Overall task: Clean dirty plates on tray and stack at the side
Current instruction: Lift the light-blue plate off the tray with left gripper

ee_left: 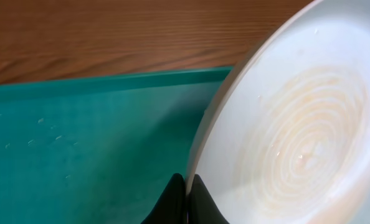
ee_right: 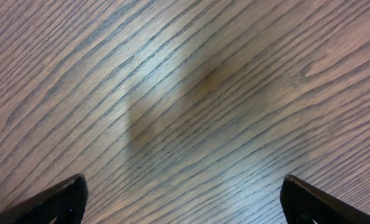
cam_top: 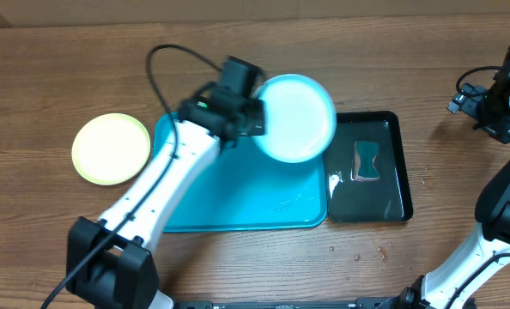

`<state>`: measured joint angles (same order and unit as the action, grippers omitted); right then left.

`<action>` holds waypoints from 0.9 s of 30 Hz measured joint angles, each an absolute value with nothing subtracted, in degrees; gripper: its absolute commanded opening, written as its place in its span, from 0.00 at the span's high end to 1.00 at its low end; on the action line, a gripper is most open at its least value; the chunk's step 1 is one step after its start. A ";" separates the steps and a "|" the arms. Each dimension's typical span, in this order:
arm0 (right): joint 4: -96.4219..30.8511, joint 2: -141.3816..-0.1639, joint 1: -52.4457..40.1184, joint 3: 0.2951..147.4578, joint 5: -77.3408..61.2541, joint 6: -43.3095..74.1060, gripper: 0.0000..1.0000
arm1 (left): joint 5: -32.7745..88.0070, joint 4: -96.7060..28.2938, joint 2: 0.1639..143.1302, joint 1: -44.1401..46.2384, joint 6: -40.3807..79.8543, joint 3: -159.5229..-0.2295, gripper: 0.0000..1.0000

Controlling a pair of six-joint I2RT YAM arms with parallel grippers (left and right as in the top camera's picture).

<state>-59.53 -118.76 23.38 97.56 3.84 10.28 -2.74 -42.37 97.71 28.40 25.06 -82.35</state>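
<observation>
With the yellow-green plate (cam_top: 111, 148) lying on the table (cam_top: 49, 69) at 9 o'clock of the turquoise tray (cam_top: 238, 206), seemingly done, the left gripper (ee_left: 186, 190) pinches a pale plate (cam_top: 300, 116) by its rim over the tray's 1 o'clock corner, yet to be stacked, while the right gripper (ee_right: 185, 205) gapes empty.

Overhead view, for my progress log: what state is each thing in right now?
Turquoise tray: flat on the table, no plate lying on its visible part.
Pale plate: tilted, over the tray's far right corner.
Left pincer: shut on that plate's rim.
Yellow-green plate: flat on the table, left of the tray.
Black tray: holds a sponge.
Right pincer: open above bare wood.
</observation>
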 measured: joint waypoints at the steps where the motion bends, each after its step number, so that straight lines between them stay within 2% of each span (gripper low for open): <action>1: -59.55 -118.76 23.38 97.56 3.84 10.28 0.00 | -4.38 -41.30 97.71 30.85 25.12 -82.46 0.96; 11: -59.53 -118.76 23.38 97.56 3.86 10.28 0.00 | -19.68 -36.34 97.80 46.44 23.22 -82.48 0.96; 20: -59.51 -118.76 23.38 97.56 3.86 10.28 0.00 | -38.96 -32.67 97.80 56.60 13.41 -82.46 0.96; 27: -59.57 -118.76 23.38 97.56 3.84 10.31 0.00 | -53.39 -24.08 97.86 63.64 3.81 -82.50 0.96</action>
